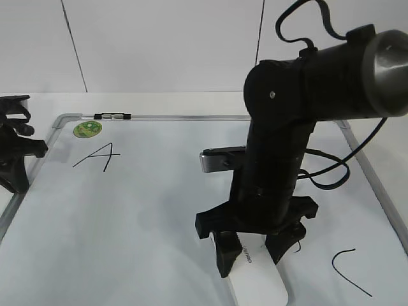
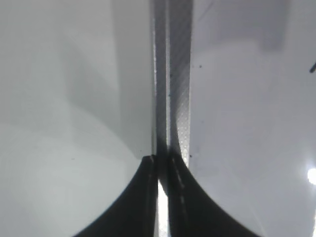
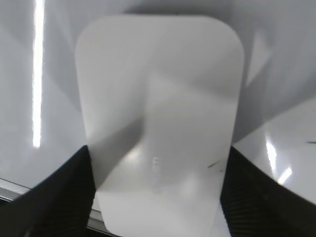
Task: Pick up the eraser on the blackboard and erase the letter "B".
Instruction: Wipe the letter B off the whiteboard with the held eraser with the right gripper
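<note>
White oblong plastic eraser [image 1: 258,280] with rounded corners lies flat at the near edge of the large pale bluish-white blackboard [image 1: 146,210] with thin silver-grey frame, small grey lettering visible on its top. Right gripper [image 1: 254,245] stands directly over it, arm coming down steeply from upper right. Its two black fingers [image 1: 224,252] straddle the eraser's far end, one on each long side. In the right wrist view the eraser [image 3: 160,123] fills the gap between the fingers [image 3: 59,197], both pads flush against its sides: clamped on the eraser.

Black hand-drawn "A" [image 1: 97,157] sits at far left of the board; a black "C"-like curve [image 1: 347,271] lies at near right, well apart from the eraser. No "B" can be made out; the arm hides the board's centre.

Left gripper [image 1: 16,153] sits at the board's left edge. In the left wrist view its fingers [image 2: 148,197] are pressed together over the frame rail [image 2: 173,74].
</note>
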